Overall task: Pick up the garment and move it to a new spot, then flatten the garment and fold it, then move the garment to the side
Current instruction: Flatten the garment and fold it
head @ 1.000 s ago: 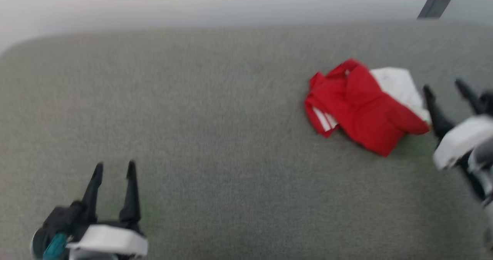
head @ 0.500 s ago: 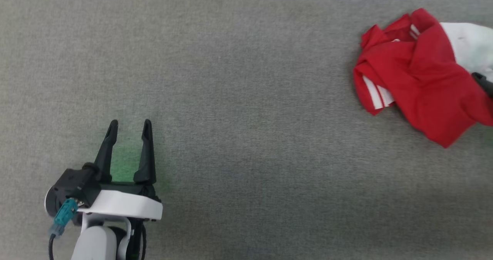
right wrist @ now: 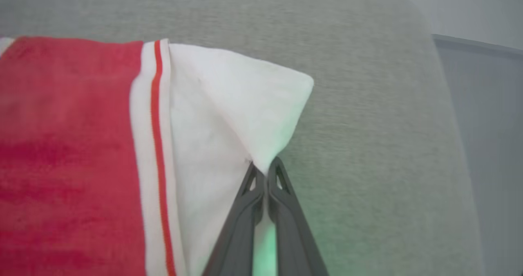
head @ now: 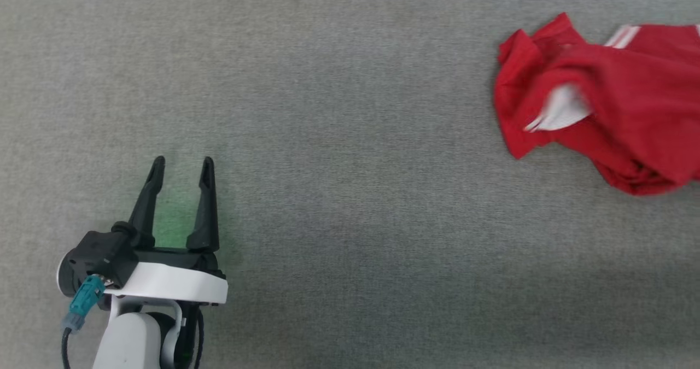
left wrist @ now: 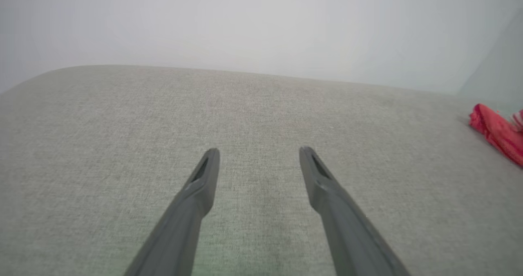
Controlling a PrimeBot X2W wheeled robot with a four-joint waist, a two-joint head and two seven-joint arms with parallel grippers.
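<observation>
The red garment (head: pixel 601 101) lay at about two o'clock in the head view, on a grey cloth-covered surface (head: pixel 350 205), and ran off the right edge. Half a second before, it sat crumpled with its white panel showing. Now it was stretched and blurred, drawn toward three o'clock. In the right wrist view, the right gripper (right wrist: pixel 265 165) had pinched shut on a white corner. The left gripper (head: pixel 183 162), at eight o'clock, stood wide and empty. The pickup had likely begun, with the move to a new spot next.

Left fingers (head: pixel 206 205) wide apart, right fingers (right wrist: pixel 245 204) tight together.
</observation>
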